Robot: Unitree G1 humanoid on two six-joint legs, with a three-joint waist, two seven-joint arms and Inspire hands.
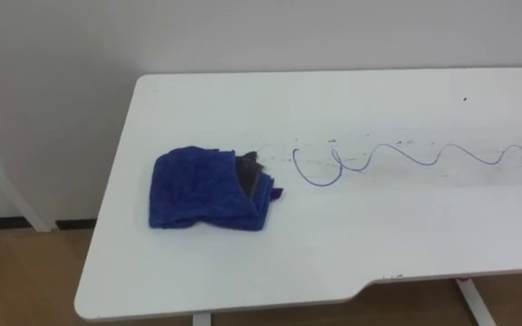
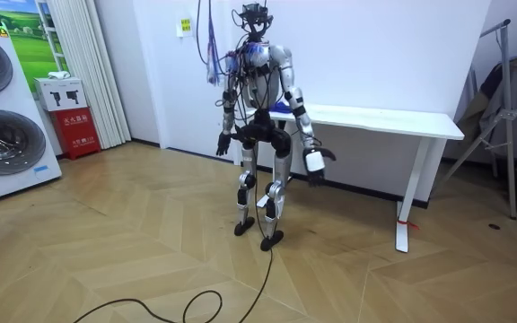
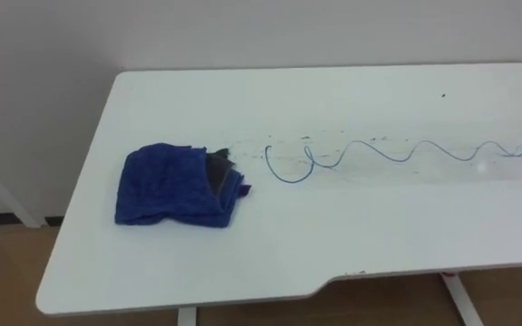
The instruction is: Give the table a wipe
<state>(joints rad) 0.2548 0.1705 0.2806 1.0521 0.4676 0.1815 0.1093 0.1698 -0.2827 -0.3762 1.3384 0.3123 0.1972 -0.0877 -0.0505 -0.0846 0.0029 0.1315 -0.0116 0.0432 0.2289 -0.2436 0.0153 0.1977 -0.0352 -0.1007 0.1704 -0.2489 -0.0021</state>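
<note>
The table point(image 1: 333, 263) is cut off by the right edge of both eye views. In the left eye view the blue scribbled line point(image 1: 397, 156) on it runs out of frame there. A dark grey piece point(image 1: 250, 172) lies mostly buried under the folded blue cloth point(image 1: 198, 188), and what it is cannot be told. A white table leg point(image 1: 474, 299) is clipped by the bottom edge. In the room view the robot's body hides the table's end, and its left hand point(image 2: 223, 144) and right hand point(image 2: 315, 161) are too small to read.
</note>
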